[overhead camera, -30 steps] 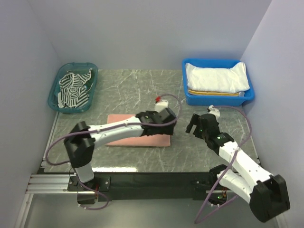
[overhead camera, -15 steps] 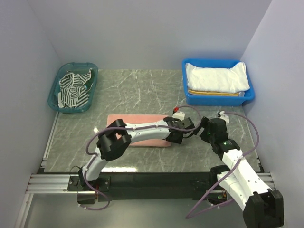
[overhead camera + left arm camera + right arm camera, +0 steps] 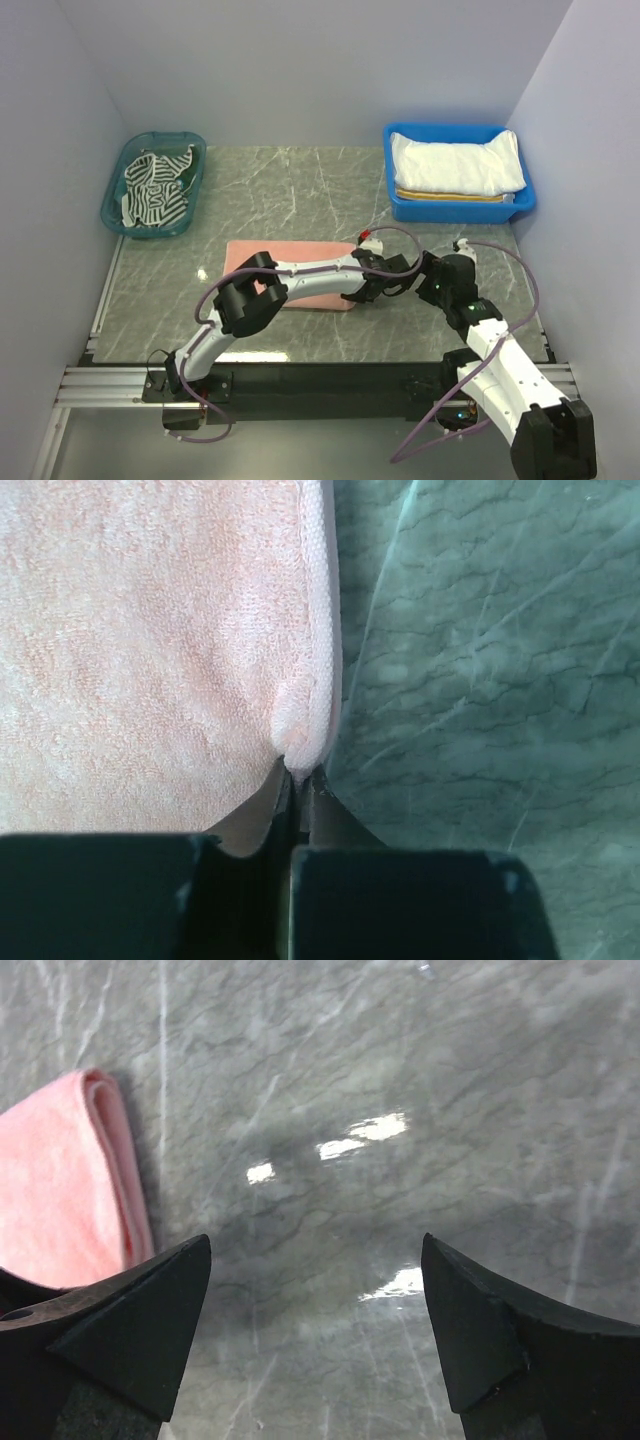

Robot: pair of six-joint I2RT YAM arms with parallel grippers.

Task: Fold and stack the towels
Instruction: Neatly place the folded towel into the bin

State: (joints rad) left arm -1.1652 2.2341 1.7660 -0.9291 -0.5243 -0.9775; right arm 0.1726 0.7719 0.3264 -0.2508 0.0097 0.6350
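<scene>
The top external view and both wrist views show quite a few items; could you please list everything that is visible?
pink towel: one, salmon pink, folded flat at the table's centre
striped towel: one, dark and white, crumpled in the teal bin
white towel: one, white, folded, on top in the blue bin
yellow-striped towel: one, yellow and white, under the white towel
teal bin: one, teal, far left corner
blue bin: one, blue, far right corner
table: one, grey-green marble pattern
left end effector: one, black, shut on the pink towel's right edge
right end effector: one, black, open over bare table just right of the pink towel
</scene>
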